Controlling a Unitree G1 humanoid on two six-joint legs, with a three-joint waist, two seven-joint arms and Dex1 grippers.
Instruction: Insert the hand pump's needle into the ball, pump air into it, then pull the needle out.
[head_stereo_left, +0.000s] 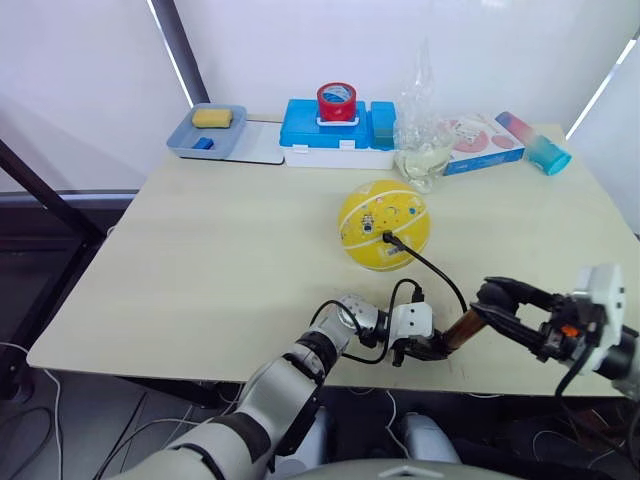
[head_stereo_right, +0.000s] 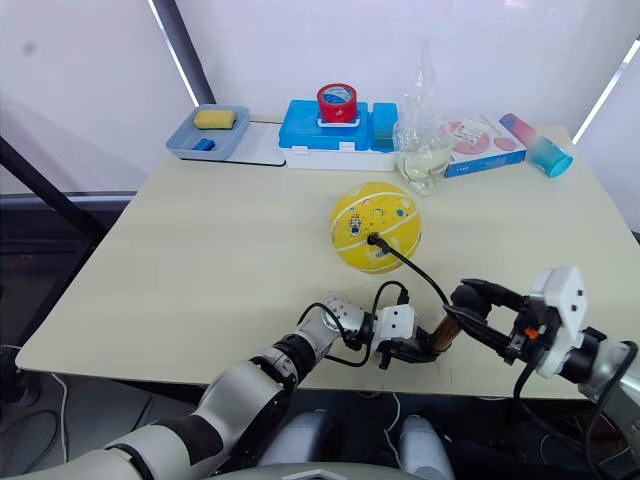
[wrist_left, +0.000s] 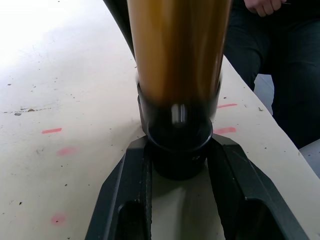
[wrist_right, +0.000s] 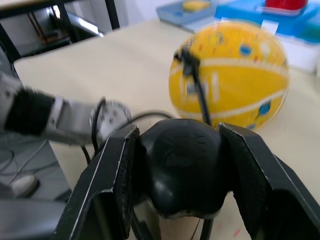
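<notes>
ball (head_stereo_left: 384, 225) sits mid-table, printed marks unreadable. hand pump (head_stereo_left: 461, 327) lies near the front edge, left gripper (head_stereo_left: 425, 347) clenched on its lower cap, right gripper (head_stereo_left: 492, 300) grasping its handle. needle (head_stereo_left: 390, 238), mostly hidden, sits in the ball.

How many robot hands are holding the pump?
2. The left hand grips the black bottom end of the hand pump near the table's front edge; the right hand grips its black top cap.
</notes>
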